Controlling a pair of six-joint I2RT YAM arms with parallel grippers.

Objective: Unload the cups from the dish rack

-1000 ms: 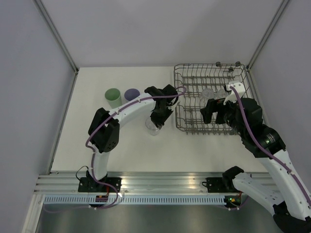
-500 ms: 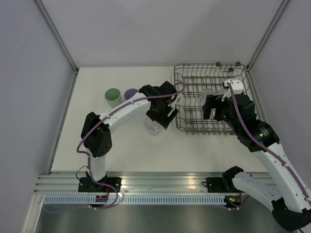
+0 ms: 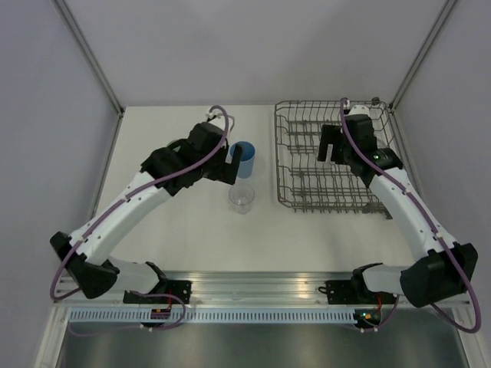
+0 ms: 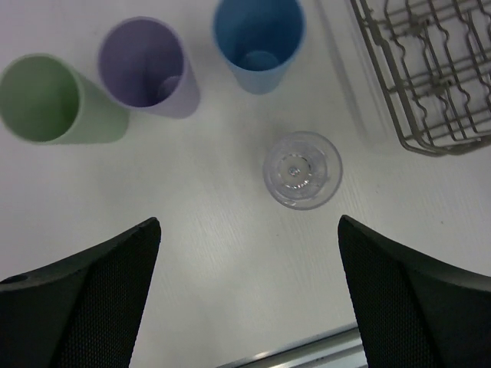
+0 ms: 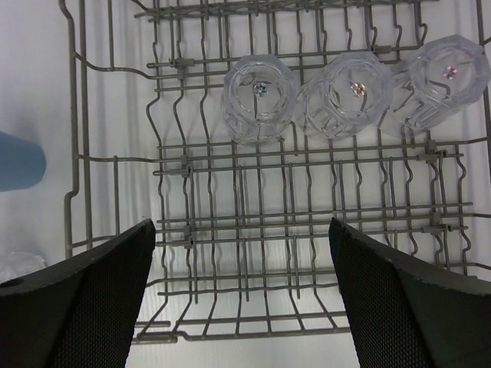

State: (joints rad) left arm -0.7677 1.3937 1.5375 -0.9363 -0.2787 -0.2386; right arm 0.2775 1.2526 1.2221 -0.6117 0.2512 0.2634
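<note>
On the table, the left wrist view shows a mint green cup, a lavender cup and a blue cup in a row. A clear cup stands alone in front of them. My left gripper hovers high above this group, open and empty. In the right wrist view three clear cups sit upside down in the dish rack. Above the rack's wires my right gripper is open and holds nothing. From the top view I see the blue cup and clear cup left of the rack.
The rack's near left corner lies right of the standing cups. Grey walls close in the white table at the back and sides. A metal rail with both arm bases runs along the near edge.
My left gripper opened, let go of the blue cup on the table, and rose back to the left. My right gripper moved toward the rack's far side, staying open.
</note>
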